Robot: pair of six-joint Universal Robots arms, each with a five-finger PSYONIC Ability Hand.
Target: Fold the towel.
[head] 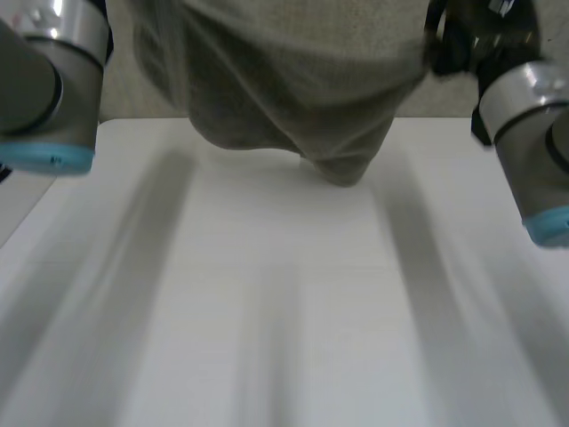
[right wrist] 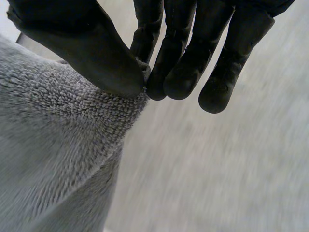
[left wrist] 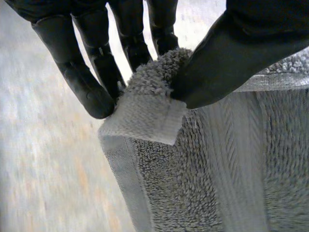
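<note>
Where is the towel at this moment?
In the head view the grey towel hangs in the middle, over the far part of the white table. The left hand pinches one upper corner, the right hand the other upper end.

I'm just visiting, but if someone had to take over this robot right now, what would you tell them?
Left hand: pinching a corner of the towel.
Right hand: pinching the towel's edge between thumb and fingers.
Towel: hanging between both hands over the far side of the table.
Done: towel lifted.
To do: lay it down and fold it.
</note>
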